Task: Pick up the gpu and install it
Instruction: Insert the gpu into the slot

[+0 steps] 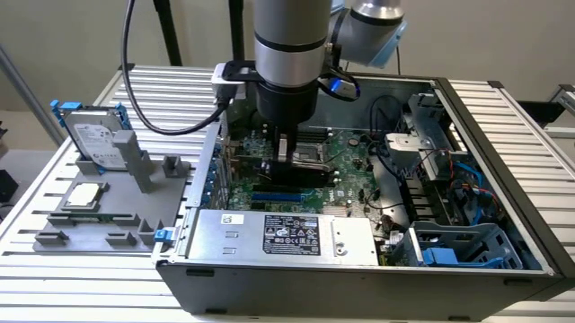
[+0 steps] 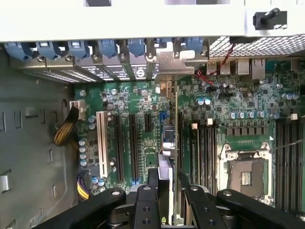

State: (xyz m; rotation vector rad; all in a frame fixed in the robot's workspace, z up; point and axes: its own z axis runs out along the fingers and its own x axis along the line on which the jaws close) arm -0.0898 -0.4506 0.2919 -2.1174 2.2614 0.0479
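At centre of the exterior view, inside the open computer case: gripper lowered over the motherboard, fingers pinching the gpu, held edge-on above a slot, bracket at the rear wall.

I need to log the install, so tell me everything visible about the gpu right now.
The gpu stands on edge over the motherboard inside the open computer case, seen edge-on as a thin board. Its silver metal bracket sits among the rear slot covers. The end effector straddles its near end. In the exterior view it appears as a dark card below the arm. Whether it is fully seated cannot be told.
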